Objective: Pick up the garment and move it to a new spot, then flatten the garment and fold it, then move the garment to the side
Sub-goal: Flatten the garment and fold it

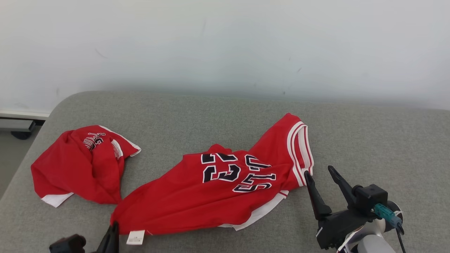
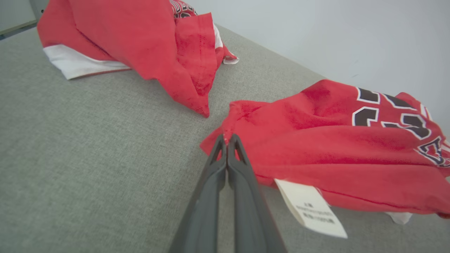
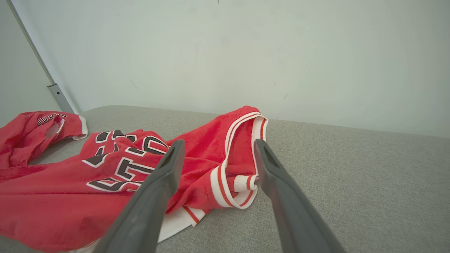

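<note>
The garment (image 1: 218,189) is a red jersey with black-and-white numbers and white-striped trim, lying crumpled across the middle of the grey padded surface (image 1: 369,140). My left gripper (image 1: 114,226) is at the jersey's lower left corner. In the left wrist view that gripper (image 2: 227,140) is shut on a pinch of the red fabric, with a white label (image 2: 309,207) lying just beside it. My right gripper (image 1: 318,170) stands open just off the jersey's right edge. In the right wrist view its fingers (image 3: 218,144) straddle the striped trim (image 3: 242,147) without touching it.
A second red garment (image 1: 82,163) with white trim lies bunched at the left of the surface, close to the jersey's held corner. A pale wall (image 1: 225,45) runs behind. The surface's left edge drops to the floor (image 1: 10,154). Bare grey surface lies to the right.
</note>
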You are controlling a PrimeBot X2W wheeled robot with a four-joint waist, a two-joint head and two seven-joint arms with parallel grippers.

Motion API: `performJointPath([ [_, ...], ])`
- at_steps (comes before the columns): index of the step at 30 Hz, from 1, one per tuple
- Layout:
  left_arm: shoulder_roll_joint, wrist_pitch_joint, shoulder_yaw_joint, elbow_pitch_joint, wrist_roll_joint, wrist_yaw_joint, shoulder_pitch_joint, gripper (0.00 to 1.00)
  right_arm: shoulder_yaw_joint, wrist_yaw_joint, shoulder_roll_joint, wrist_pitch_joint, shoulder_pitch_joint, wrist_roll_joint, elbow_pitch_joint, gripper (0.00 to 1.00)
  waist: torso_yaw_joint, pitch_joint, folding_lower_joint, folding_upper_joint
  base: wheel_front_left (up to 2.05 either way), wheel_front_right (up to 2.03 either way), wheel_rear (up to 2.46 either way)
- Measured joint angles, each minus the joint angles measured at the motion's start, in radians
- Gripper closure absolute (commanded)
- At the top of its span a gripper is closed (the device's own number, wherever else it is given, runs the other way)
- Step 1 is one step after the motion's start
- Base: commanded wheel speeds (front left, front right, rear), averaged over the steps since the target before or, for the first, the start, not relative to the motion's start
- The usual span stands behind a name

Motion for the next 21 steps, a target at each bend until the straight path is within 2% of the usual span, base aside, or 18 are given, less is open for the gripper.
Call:
performJointPath([
  [8, -0.046, 0.001, 0.01, 0.141, -0.056, -0.029, 0.022, 1.0, 0.002, 0.0, 0.0, 0.0, -0.006, -0.001, 0.011, 0.0, -0.014, -0.008, -0.0001, 0.0, 0.0, 0.0, 0.0],
  [9, -0.049, -0.002, 0.007, 0.166, -0.057, -0.036, 0.021, 0.92, 0.003, 0.0, 0.0, 0.0, -0.007, -0.001, 0.012, 0.0, -0.016, -0.008, 0.0, 0.0, 0.0, 0.0, 0.0],
  [10, -0.051, -0.004, 0.006, 0.189, -0.057, -0.038, 0.021, 0.66, 0.004, 0.0, 0.0, 0.0, -0.007, -0.001, 0.012, 0.0, -0.019, -0.009, 0.0, 0.0, 0.0, 0.0, 0.0],
  [11, -0.055, -0.012, 0.009, 0.203, -0.057, -0.043, 0.019, 0.01, 0.004, 0.0, 0.0, 0.0, -0.008, -0.001, 0.013, 0.0, -0.021, -0.01, 0.0, 0.0, 0.0, 0.0, 0.0],
  [17, -0.059, -0.038, 0.044, 0.241, -0.041, -0.054, -0.005, 0.0, 0.003, 0.0, 0.0, 0.0, -0.008, -0.001, 0.014, 0.0, -0.028, -0.013, 0.0, 0.0, 0.0, 0.0, 0.0],
  [21, -0.053, -0.041, 0.116, 0.17, 0.011, -0.044, -0.01, 0.0, 0.011, 0.0, -0.001, 0.009, -0.008, -0.003, 0.036, 0.0, -0.025, -0.012, -0.0001, 0.0, 0.0, 0.0, 0.0],
])
